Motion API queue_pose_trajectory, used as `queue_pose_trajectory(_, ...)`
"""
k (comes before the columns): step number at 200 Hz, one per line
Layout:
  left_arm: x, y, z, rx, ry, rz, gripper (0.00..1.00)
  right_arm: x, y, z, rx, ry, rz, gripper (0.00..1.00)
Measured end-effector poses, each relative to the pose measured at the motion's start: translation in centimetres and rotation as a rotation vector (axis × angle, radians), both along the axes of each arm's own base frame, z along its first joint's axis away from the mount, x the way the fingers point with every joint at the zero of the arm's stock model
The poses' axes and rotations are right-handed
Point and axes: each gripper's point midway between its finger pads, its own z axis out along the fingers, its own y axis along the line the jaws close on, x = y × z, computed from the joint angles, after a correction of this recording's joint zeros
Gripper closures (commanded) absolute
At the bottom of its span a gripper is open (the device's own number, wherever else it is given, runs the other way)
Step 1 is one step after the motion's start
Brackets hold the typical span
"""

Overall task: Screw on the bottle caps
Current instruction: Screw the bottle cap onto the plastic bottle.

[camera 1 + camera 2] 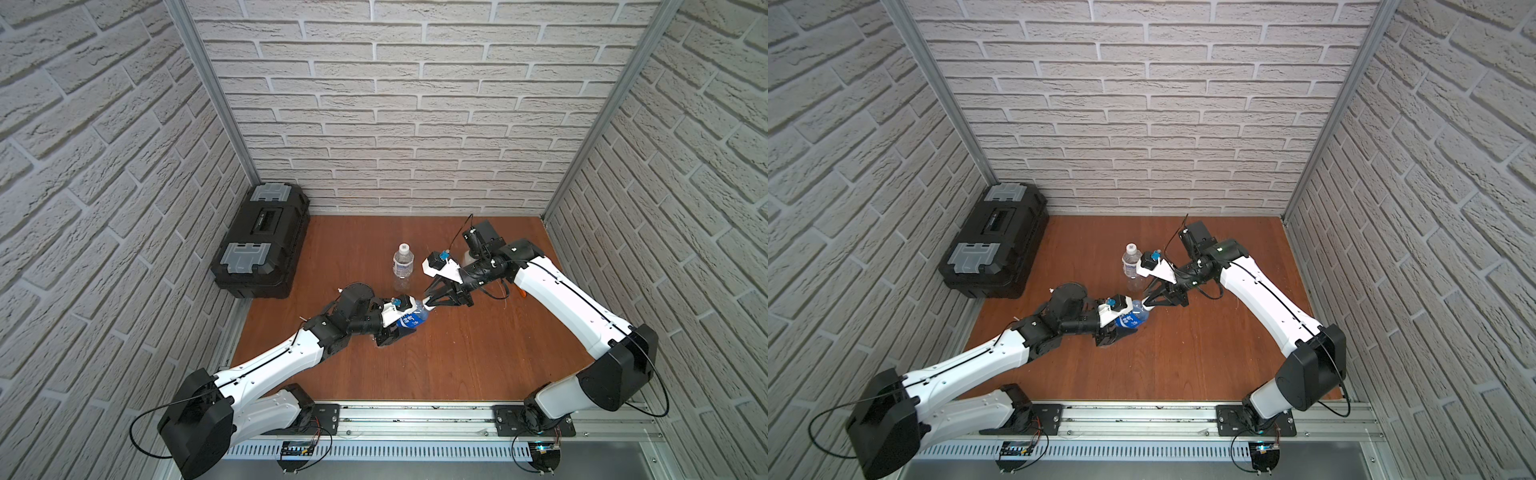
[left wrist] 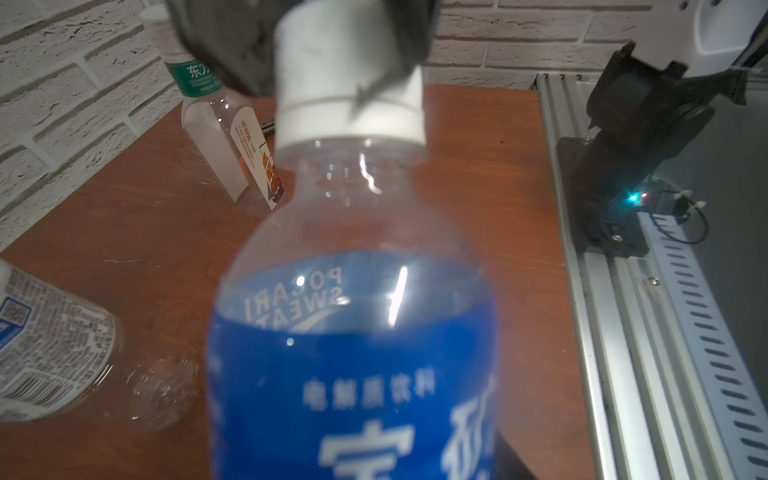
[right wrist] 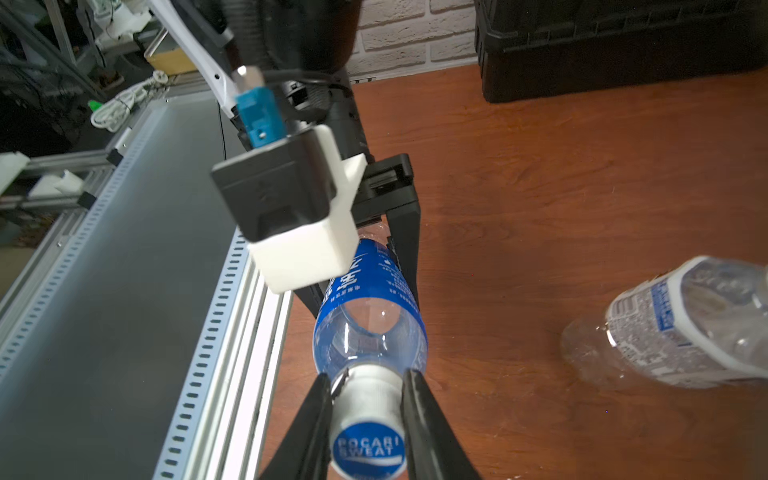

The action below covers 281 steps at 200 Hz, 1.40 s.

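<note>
In both top views my left gripper (image 1: 400,328) is shut on the body of the blue-labelled bottle (image 1: 412,322) (image 1: 1130,321), holding it tilted toward the right arm. On its neck sits a cap with white sides and a blue top (image 3: 368,419) (image 2: 349,95). My right gripper (image 3: 368,399) (image 1: 428,306) is shut on that cap, one finger (image 3: 318,415) on each side. The white-labelled bottle (image 1: 402,266) (image 3: 681,324) stands behind with a white cap (image 1: 404,248) on it. The squarish bottle with the green neck band (image 2: 232,137) also wears a white cap (image 2: 156,16); in the top views the right arm mostly hides it.
A black toolbox (image 1: 262,241) fills the table's back left corner. Brick-pattern walls close the back and both sides. An aluminium rail (image 1: 415,415) carrying both arm bases runs along the front edge. Something small and orange (image 1: 523,293) lies under the right arm.
</note>
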Motion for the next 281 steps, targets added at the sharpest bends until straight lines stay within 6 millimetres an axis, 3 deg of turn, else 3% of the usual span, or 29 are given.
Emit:
queue_pose_trajectory(14,0.1,0.0,-0.8,0.046,-0.051,0.032,0.43,0.0,0.0,-1.0,0.012,0.093,-0.068,0.94)
queue_pose_trajectory(41,0.4,0.0,-1.6,0.104,-0.139,0.068,0.43,0.2,-0.3,-2.0,0.005,0.208,-0.225,0.65)
queue_pose_trajectory(71,2.2,-0.7,0.5,0.042,-0.239,0.128,0.43,2.1,-1.1,0.9,0.045,0.134,-0.416,0.43)
queue_pose_trajectory(87,2.9,-1.0,1.1,0.016,-0.263,0.159,0.43,2.6,-1.5,2.9,0.112,0.086,-0.506,0.38)
queue_pose_trajectory(104,3.4,-1.0,1.1,-0.003,-0.264,0.188,0.42,2.4,-1.4,3.7,0.17,0.057,-0.572,0.34)
queue_pose_trajectory(140,3.6,-1.3,1.7,-0.047,-0.241,0.218,0.42,2.2,-0.4,1.1,0.208,0.065,-0.68,0.32)
queue_pose_trajectory(170,3.7,-1.4,2.2,-0.083,-0.217,0.24,0.41,3.0,0.0,0.2,0.24,0.06,-0.755,0.4)
queue_pose_trajectory(204,3.8,-1.5,2.7,-0.114,-0.197,0.254,0.41,3.8,0.6,1.5,0.33,0.033,-0.796,0.79)
queue_pose_trajectory(234,3.9,-1.5,2.5,-0.122,-0.17,0.27,0.31,4.1,0.4,1.3,0.344,0.021,-0.817,0.96)
queue_pose_trajectory(260,4.2,-1.3,2.7,-0.132,-0.166,0.297,0.13,4.2,0.1,1.1,0.314,0.002,-0.827,0.97)
queue_pose_trajectory(264,4.3,-1.3,2.7,-0.133,-0.165,0.301,0.03,4.2,-0.1,1.1,0.301,-0.003,-0.832,0.97)
queue_pose_trajectory(281,4.5,-0.8,2.8,-0.139,-0.158,0.323,0.02,4.3,-0.8,1.5,0.235,-0.045,-0.841,0.97)
